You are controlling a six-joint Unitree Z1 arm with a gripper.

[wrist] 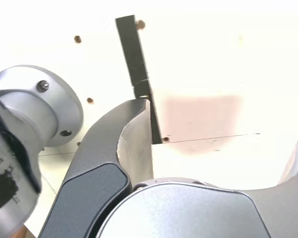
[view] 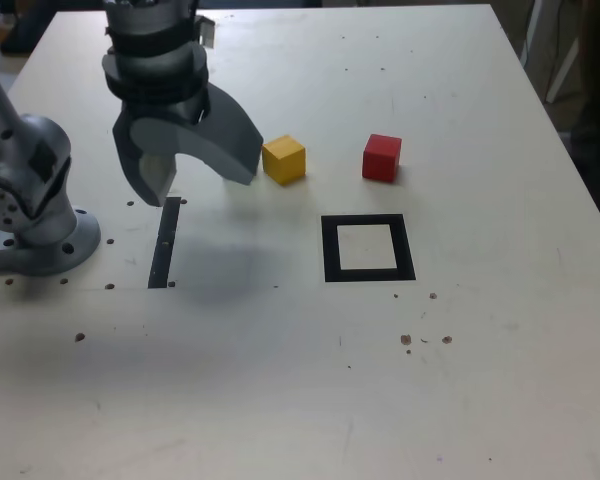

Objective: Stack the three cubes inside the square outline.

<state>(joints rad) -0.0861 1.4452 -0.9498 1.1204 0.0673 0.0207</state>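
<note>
The square outline (view: 368,249), a thick black tape frame with a pale centre, lies flat on the pale table (view: 280,400) a little toward 3 o'clock from the middle of the exterior view, and nothing sits inside it. Only 2 of the cubes show. The red cube (view: 381,157) stands on the table at about 12 o'clock from the outline, near it but clear of the tape. The yellow cube (view: 284,159) stands at about 10 o'clock from the outline, level with the red cube and well apart from it. No green cube can be seen in either view. Just beside the yellow cube, at its 9 o'clock, hangs the gripper (view: 202,172), its 2 grey jaws spread wide apart with nothing between them; the nearer jaw tip looks close to the yellow cube in the exterior view, though contact cannot be judged. Below the gripper, at about 6 o'clock from it, a straight black tape strip (view: 164,243) runs along the table, and the wrist view shows that same strip (wrist: 132,54) passing behind 1 jaw tip. At 9 o'clock from the strip sits the arm's round grey base (view: 42,240), bolted to the table, with small dark specks scattered over the surface around it.
</note>
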